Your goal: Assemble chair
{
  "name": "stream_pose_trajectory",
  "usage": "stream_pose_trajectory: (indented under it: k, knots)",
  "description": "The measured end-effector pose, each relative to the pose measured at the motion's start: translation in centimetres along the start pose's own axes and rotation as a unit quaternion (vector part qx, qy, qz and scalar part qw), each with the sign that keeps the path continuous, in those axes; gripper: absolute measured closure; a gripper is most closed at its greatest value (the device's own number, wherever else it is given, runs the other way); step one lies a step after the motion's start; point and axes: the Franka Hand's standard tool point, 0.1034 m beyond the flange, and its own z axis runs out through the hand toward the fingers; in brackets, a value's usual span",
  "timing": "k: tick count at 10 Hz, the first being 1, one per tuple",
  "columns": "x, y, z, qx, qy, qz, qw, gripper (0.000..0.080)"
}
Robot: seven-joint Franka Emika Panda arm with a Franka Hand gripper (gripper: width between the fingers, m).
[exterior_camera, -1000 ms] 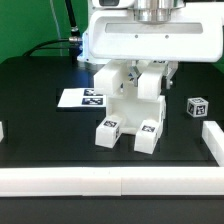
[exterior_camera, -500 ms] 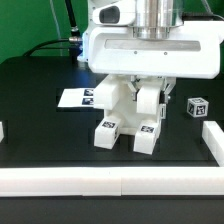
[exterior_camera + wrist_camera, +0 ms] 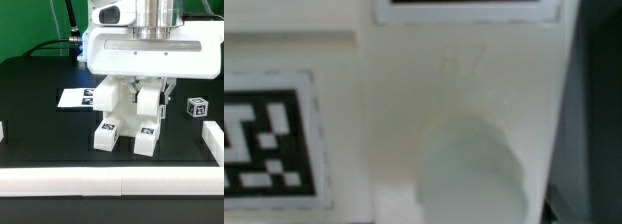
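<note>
The chair [image 3: 128,110] is a partly joined set of chunky white parts standing mid-table, with two tagged legs [image 3: 108,130] [image 3: 148,133] pointing to the front. My gripper [image 3: 148,88] has come down over it from above; its wide white hand hides the top of the assembly. The fingers [image 3: 133,88] stand close on either side of the right-hand upright part, with no gap showing. In the wrist view that white part [image 3: 455,110] fills the picture, with a tag [image 3: 263,140] on it. The fingertips are not clear there.
A small loose tagged white block [image 3: 197,106] lies to the exterior view's right. The marker board [image 3: 72,98] lies flat to the left of the chair. White border rails run along the front [image 3: 110,182] and the right side [image 3: 213,142].
My gripper has dropped lower over the chair and now hides more of its top. It has held still for the last half second. The chair's upper parts have moved down with it.
</note>
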Motion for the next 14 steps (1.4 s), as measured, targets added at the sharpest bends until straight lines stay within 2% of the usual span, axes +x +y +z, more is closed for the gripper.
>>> stream_pose_trajectory:
  k: [1,3,4,11,14]
  knots:
    - [0.0,0.0,0.0,0.000,0.000,0.000,1.000,0.0511]
    - [0.0,0.0,0.0,0.000,0.000,0.000,1.000,0.0238]
    - [0.0,0.0,0.1,0.000,-0.001,0.000,1.000,0.0178]
    - [-0.1,0.0,0.0,0.000,-0.001,0.000,1.000,0.0150]
    - [-0.3,-0.5,-3.6,0.012,-0.005,0.001,1.000,0.0150]
